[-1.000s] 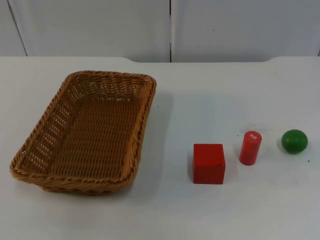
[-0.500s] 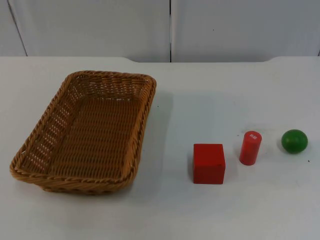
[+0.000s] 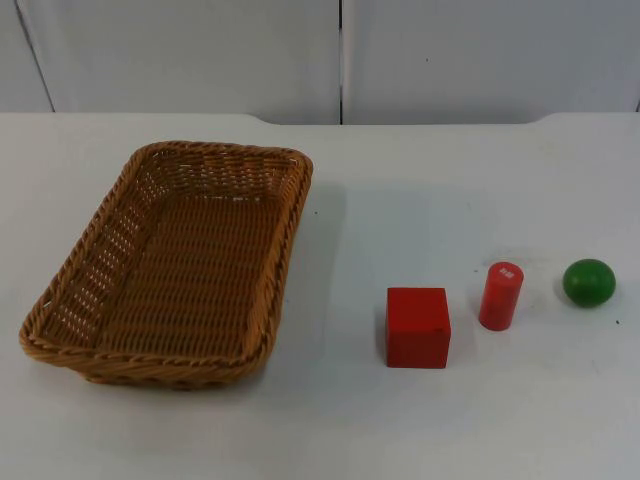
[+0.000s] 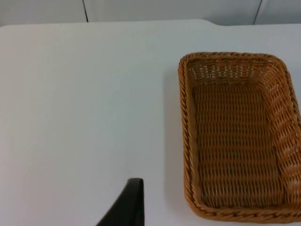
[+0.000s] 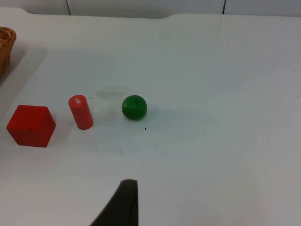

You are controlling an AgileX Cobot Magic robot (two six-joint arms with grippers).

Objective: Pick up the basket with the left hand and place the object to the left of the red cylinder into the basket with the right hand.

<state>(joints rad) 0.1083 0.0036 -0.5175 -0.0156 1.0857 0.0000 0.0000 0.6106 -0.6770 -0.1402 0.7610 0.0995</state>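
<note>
An empty woven wicker basket [image 3: 222, 148] rests on the left half of the white table. A red cube [image 3: 418, 326] sits just left of an upright red cylinder [image 3: 500, 295], and a green ball [image 3: 588, 282] lies to the cylinder's right. My left gripper [image 4: 124, 207] hangs over bare table beside the basket [image 4: 184, 122], apart from its rim. My right gripper [image 5: 120, 205] is held back from the row of cube [image 5: 31, 125], cylinder [image 5: 81, 111] and ball [image 5: 134, 107], touching none of them.
The grey partition wall [image 3: 200, 50] closes off the table's far edge. A wide strip of white table top [image 3: 400, 190] separates the basket from the three objects. A corner of the basket [image 5: 5, 42] shows in the right wrist view.
</note>
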